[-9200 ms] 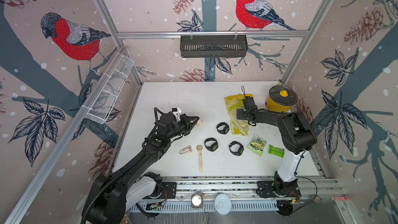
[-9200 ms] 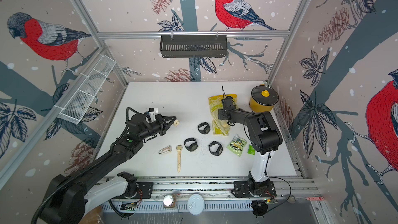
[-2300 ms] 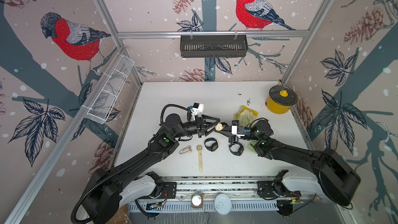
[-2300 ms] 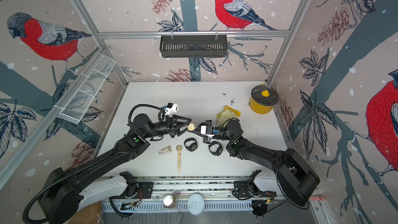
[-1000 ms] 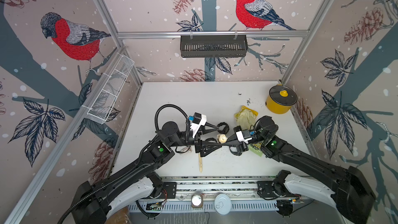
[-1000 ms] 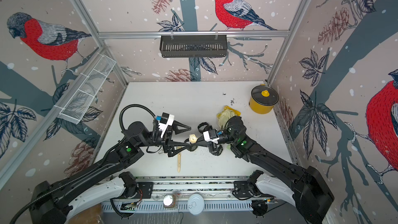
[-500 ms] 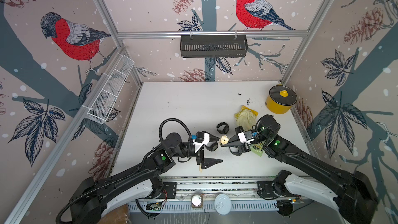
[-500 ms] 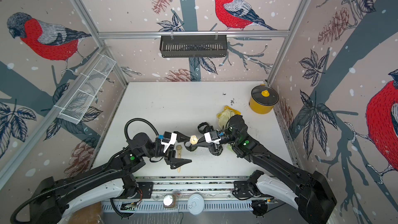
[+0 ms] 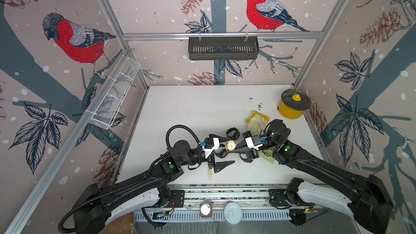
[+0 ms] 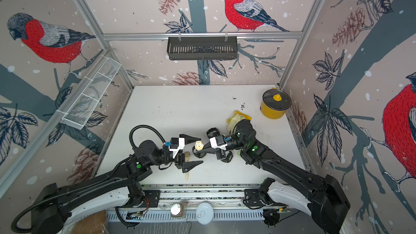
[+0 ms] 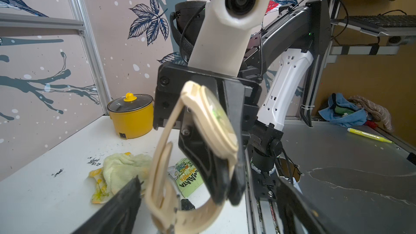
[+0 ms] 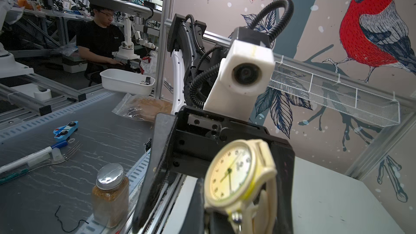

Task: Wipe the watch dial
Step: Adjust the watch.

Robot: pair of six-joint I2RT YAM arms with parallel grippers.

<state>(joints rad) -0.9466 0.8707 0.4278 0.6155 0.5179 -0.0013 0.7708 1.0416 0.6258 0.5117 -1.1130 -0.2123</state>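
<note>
In both top views the right pincer (image 9: pixel 233 151) is clamped on the cream watch (image 9: pixel 230 146), holding it above the desk (image 9: pixel 191 109) with the dial facing up. The left pincer (image 9: pixel 230 149) faces it head-on with its jaws wide apart. The watch sits in the gap between its fingertips. A crumpled yellow cloth (image 9: pixel 256 120) lies on the desk beside the right pincer's wrist, toward the yellow pot (image 9: pixel 292 109). Black watches (image 9: pixel 231 132) lie just beside and below the two pincers.

The left wrist view shows the watch (image 11: pixel 216 122) nearly edge-on, its strap hanging in a loop. The left pincer's fingers (image 11: pixel 121 205) stand well apart on either side of it, touching nothing. Beyond the right pincer (image 11: pixel 213 172) are the cloth (image 11: pixel 121 167) and a green packet (image 11: pixel 186 174).

In the right wrist view the dial (image 12: pixel 229 174) faces the camera, close up. The exact grip spot is hidden behind the case. The left pincer's body sits just behind the watch.
</note>
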